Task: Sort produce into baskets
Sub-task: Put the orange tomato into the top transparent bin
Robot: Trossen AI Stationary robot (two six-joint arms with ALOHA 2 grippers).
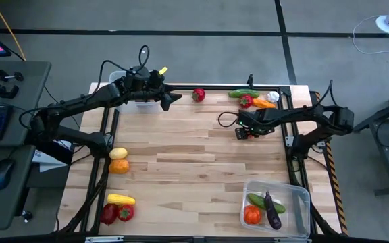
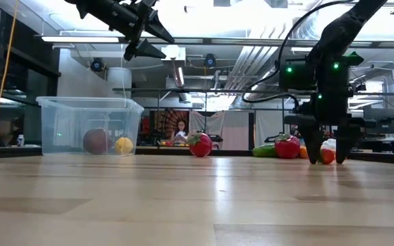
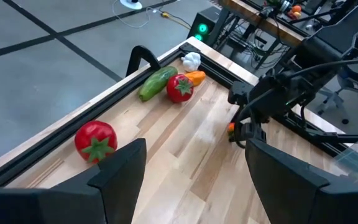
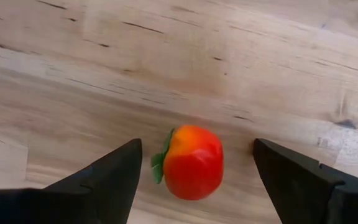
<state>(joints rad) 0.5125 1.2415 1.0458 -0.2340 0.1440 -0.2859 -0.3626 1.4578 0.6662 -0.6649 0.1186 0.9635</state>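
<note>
Red-orange fruit (image 4: pixel 192 162) lies on the wooden tabletop (image 4: pixel 166 62) between the right end effector's (image 4: pixel 197 180) wide-spread fingers, untouched. The high and low views show the left end effector (image 2: pixel 149 37), open, above the clear basket (image 2: pixel 91 126).

- High view: looking straight down from well above, taking in the whole wooden table (image 1: pixel 194 145), both arms and the surrounding floor.
- Low view: at table-top height, facing level across the boards toward the room behind; shares the red tomato (image 2: pixel 200 144) and the clear tub (image 2: pixel 91 125) with the high view.
- Left wrist view: angled down along the table's far edge, fairly near; shares that tomato (image 3: pixel 96 140) too.
- Right wrist view: very close, pointing down at 1 orange-red fruit (image 4: pixel 192 162) between 2 dark fingers (image 4: pixel 104 180).
</note>
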